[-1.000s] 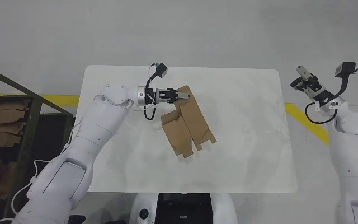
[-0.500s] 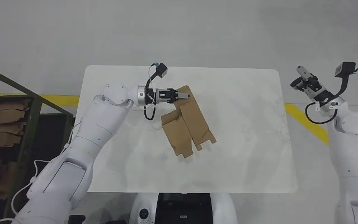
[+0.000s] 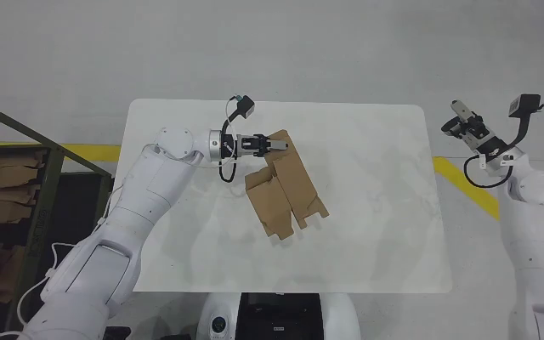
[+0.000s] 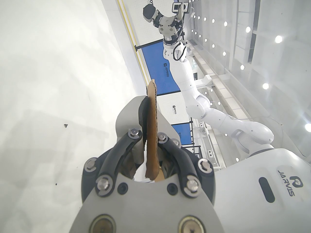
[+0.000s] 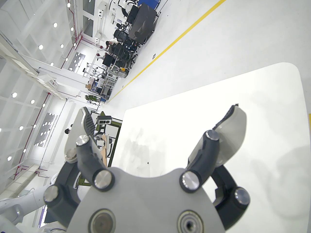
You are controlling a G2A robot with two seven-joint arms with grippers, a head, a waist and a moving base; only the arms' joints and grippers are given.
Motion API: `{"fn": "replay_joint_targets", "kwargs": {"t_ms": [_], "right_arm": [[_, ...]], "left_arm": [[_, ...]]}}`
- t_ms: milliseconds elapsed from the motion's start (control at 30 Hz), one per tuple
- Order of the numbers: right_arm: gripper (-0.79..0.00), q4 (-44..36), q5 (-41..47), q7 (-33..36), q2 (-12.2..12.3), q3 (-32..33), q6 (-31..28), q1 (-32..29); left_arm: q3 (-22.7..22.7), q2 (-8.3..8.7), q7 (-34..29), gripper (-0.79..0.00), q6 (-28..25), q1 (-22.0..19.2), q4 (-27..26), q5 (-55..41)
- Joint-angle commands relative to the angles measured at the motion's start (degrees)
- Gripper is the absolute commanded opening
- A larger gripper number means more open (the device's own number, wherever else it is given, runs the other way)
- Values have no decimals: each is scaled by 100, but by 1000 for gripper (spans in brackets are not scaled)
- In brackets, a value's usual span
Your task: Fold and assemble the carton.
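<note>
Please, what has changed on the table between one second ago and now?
Nothing visibly changed. The left gripper stays shut on an edge of the carton, which is held above the table as before. The right gripper stays open, off the table's side.

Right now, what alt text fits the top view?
The left gripper is shut on the far edge of a brown carton held above a white table. The right gripper hangs open beyond the table's right edge.
</note>
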Motion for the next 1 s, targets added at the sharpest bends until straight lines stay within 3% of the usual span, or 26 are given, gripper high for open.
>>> {"fn": "replay_joint_targets", "kwargs": {"t_ms": [0, 633, 967], "right_arm": [[0, 0, 0, 0, 0, 0, 0, 0], [0, -278, 23, -66, -4, -32, 116, -178], [0, -564, 470, 1121, -63, -533, 40, -349]], "left_arm": [[0, 0, 0, -785, 0, 0, 0, 0], [-10, 19, 114, -785, 188, 54, -201, 210], [264, -141, -589, -785, 282, -383, 369, -137]]}}
